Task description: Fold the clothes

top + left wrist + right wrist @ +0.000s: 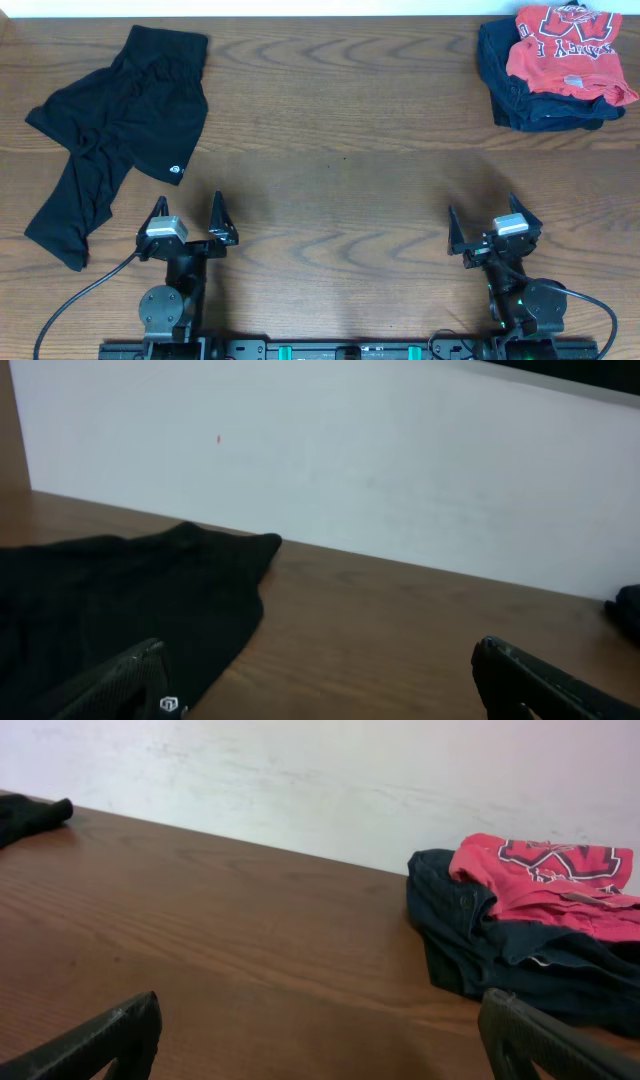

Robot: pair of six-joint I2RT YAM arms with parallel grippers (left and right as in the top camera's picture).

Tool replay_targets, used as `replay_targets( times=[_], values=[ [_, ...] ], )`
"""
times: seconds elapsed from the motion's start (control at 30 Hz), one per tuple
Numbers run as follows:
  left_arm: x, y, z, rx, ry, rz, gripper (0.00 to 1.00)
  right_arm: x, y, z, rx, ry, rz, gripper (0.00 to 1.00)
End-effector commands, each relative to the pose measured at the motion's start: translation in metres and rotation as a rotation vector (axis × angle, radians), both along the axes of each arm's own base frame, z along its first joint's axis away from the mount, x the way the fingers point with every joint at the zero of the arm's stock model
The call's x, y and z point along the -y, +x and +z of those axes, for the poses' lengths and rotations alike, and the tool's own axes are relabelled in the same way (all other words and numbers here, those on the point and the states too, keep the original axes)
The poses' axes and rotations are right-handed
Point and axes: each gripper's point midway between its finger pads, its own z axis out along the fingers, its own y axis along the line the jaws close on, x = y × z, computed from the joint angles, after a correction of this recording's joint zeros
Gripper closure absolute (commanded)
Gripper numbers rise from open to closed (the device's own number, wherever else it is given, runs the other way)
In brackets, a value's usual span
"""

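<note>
A soft, crumpled black garment [115, 140] sprawls on the wood-grain desk [340, 110]; a coral-red printed T-shirt [565, 45] tops a bunched navy garment [520, 100]. The left fingers [218, 212] and right fingers [455, 230] stand apart.

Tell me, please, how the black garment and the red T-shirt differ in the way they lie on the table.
The black garment lies spread out and rumpled, directly on the table at the left; the red T-shirt sits bunched atop a navy garment at the far right. The black garment shows only a small white logo; the red T-shirt carries large lettering. Both lie untouched.
</note>
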Motion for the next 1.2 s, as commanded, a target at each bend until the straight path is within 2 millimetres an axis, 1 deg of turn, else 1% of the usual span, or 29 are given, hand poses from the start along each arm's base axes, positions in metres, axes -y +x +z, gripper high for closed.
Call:
replay_targets(
  times=[0.0,0.13,0.37,0.53,1.17],
  values=[
    [-0.002,0.0,-0.004,0.001,0.014,0.008,0.02,-0.001,0.0,-0.001,-0.003,0.014,0.003,0.01],
    [-0.003,0.0,-0.01,-0.023,0.029,0.013,0.02,-0.001,0.0,-0.001,-0.003,0.014,0.003,0.01],
    [-0.004,-0.002,-0.051,-0.191,0.035,0.018,0.02,-0.001,0.0,-0.001,-0.003,0.013,0.003,0.01],
    [-0.005,-0.003,-0.052,-0.195,0.067,0.024,0.02,-0.001,0.0,-0.001,-0.003,0.014,0.003,0.01],
    [-0.005,-0.003,-0.052,-0.197,0.066,0.023,0.02,-0.001,0.0,-0.001,-0.003,0.014,0.003,0.01]
  ],
)
